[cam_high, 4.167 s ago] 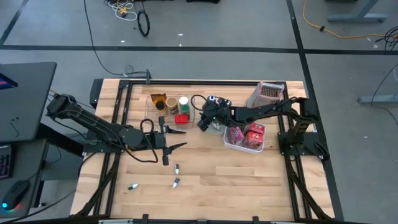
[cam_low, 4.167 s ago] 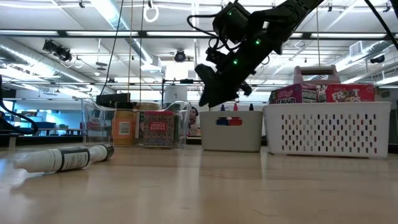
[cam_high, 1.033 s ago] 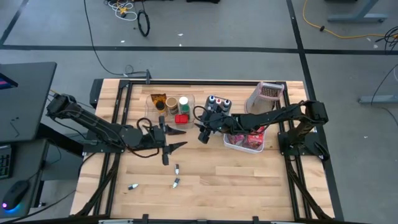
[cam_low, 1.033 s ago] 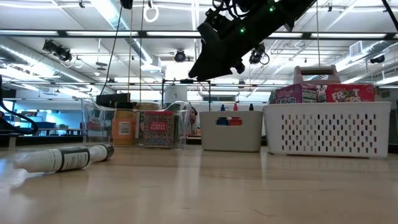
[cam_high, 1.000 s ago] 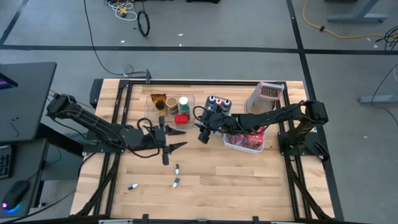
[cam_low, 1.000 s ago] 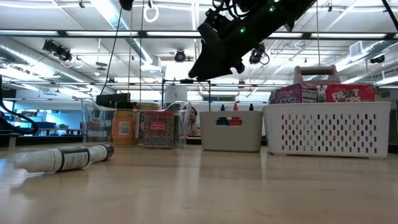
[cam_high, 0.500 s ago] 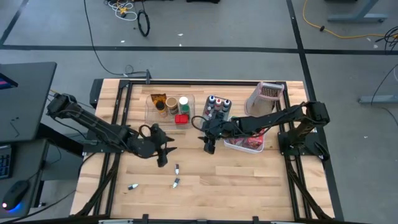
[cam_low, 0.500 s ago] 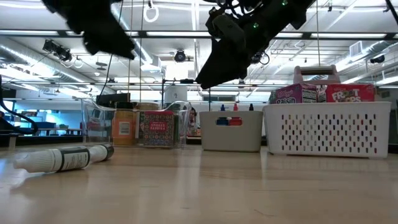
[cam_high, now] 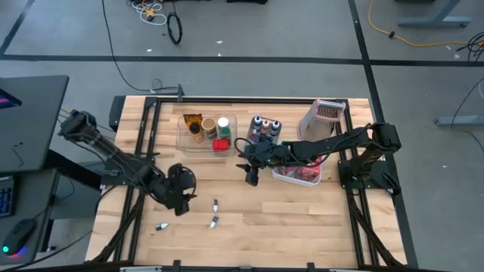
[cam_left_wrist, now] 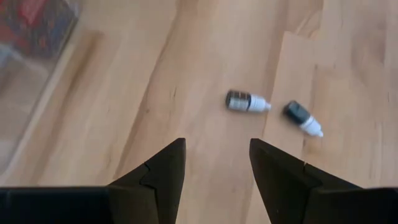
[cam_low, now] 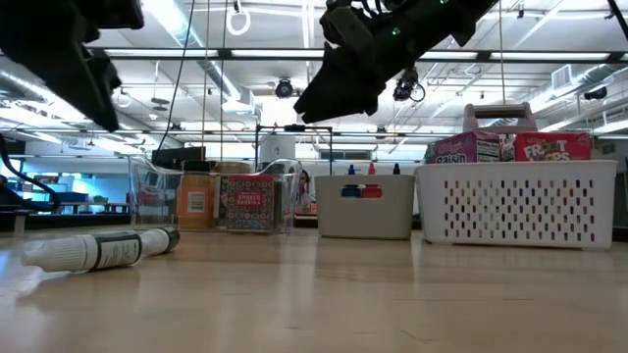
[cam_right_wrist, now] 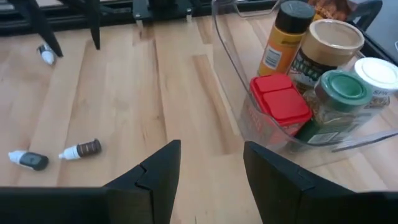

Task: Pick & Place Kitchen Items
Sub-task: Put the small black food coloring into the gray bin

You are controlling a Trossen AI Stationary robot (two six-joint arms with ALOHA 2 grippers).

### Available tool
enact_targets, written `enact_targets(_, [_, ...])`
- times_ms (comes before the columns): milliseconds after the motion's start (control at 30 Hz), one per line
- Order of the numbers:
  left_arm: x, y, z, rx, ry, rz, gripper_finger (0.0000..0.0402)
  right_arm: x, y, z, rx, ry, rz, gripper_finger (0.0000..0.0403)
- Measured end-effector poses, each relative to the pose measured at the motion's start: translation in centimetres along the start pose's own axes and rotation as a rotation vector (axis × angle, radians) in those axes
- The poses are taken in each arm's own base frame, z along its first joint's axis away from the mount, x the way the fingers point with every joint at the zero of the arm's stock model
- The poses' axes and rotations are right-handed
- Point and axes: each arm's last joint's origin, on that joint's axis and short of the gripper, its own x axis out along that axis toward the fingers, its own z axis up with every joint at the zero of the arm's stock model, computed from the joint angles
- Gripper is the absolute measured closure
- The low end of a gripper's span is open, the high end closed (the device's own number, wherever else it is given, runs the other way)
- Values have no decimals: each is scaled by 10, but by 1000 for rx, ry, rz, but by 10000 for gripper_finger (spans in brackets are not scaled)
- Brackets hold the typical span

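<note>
Three tiny bottles lie on their sides on the bare wood: two close together and one nearer the left. My left gripper hangs open above the table just left of the pair, which show beyond its fingers. My right gripper is open in mid-air above the table's middle, near the clear bin of lidded jars and a red box. In the low view one bottle lies in front, with the right gripper high above the table.
A grey bin with colour-capped small bottles stands beside the clear bin. A white perforated basket of pink and red boxes sits to the right, a grey perforated bin behind it. Bare wood stretches along the near half.
My left gripper has swung from the table's middle toward the near-left, tipping from level to pointing down, and now hangs beside the pair of bottles. My right gripper has moved away from the bins toward the near edge. No bottle has moved.
</note>
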Motion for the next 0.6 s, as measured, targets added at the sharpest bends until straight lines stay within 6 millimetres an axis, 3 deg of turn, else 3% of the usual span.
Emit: enact_targets(600, [11, -17, -26, -12, 116, 30, 214, 0, 1, 4, -9, -43, 6, 215])
